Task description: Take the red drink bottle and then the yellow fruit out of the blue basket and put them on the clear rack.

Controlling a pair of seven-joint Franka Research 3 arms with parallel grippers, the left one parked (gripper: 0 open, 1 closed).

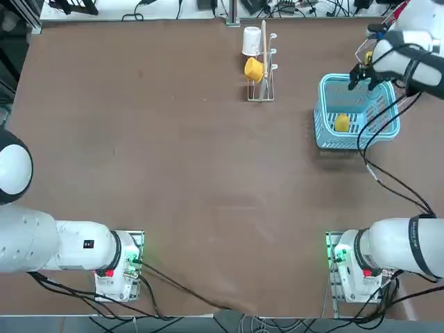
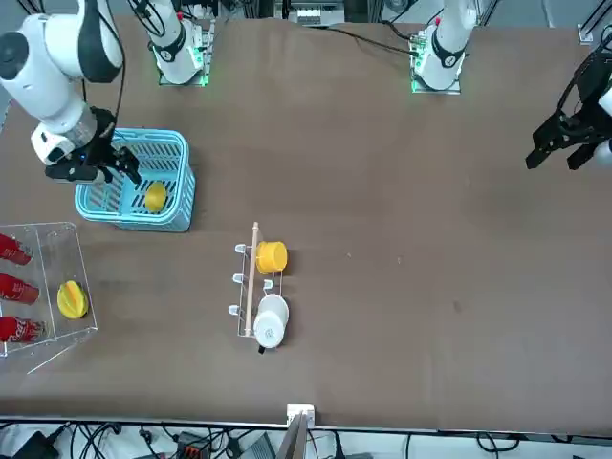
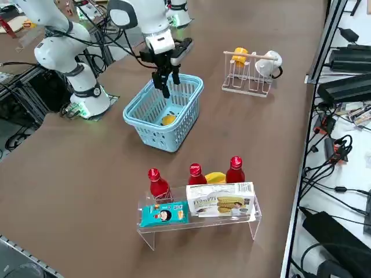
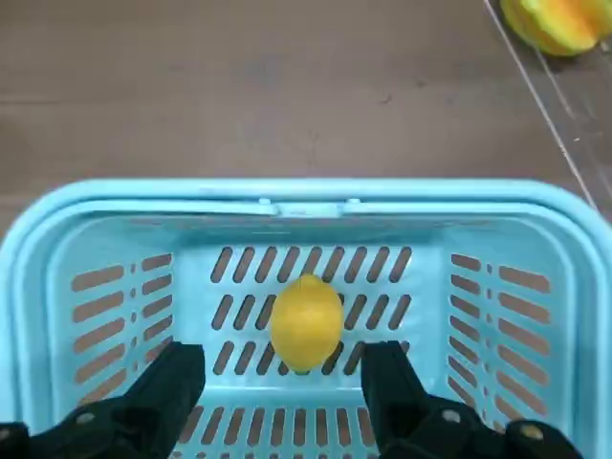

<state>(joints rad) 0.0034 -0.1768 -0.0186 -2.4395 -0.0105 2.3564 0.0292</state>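
Right gripper (image 4: 284, 359) over blue basket (image 4: 316, 206), fingers spread, holding nothing. Yellow lemon (image 4: 306, 323) on basket floor. Front view, from basket: clear rack (image 2: 62, 337) at 7 o'clock, bearing three red bottles (image 2: 19, 290).

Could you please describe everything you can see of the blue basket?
The light blue rectangular plastic basket stands upright on the brown table, with slots in its sides and bottom and a thick rounded rim. A yellow lemon-like fruit lies inside on its slotted floor. The open black right claw hovers over it.
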